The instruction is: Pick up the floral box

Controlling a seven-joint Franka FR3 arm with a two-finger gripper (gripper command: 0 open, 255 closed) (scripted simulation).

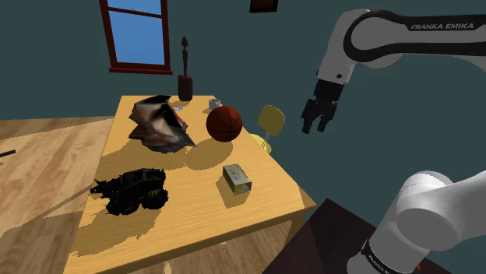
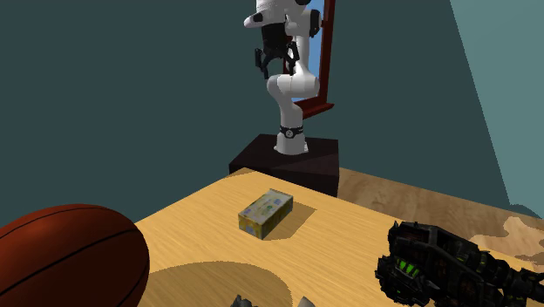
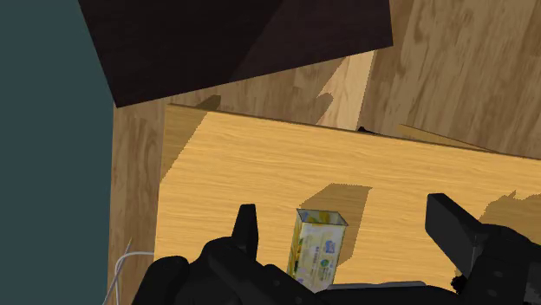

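A small floral box (image 1: 237, 178) with a yellow-green pattern lies flat on the wooden table (image 1: 195, 218), near the edge on the shoulder view's right. In the second exterior view the box (image 2: 265, 213) rests in front of the arm's stand. My gripper (image 1: 315, 124) hangs high in the air, off the table's edge and well above the box, with its fingers apart and nothing between them. It is also seen at the arm's top (image 2: 275, 61). In the wrist view the box (image 3: 316, 247) lies far below, between the open fingers (image 3: 246, 230), untouched.
A basketball (image 1: 224, 124), a crumpled dark-and-tan object (image 1: 161, 122) and a black toy vehicle (image 1: 132, 191) share the table. A dark bottle-like thing (image 1: 185, 74) stands at the back. A yellow chair (image 1: 270, 121) is beyond the table. The dark stand (image 2: 288, 161) sits beside the table.
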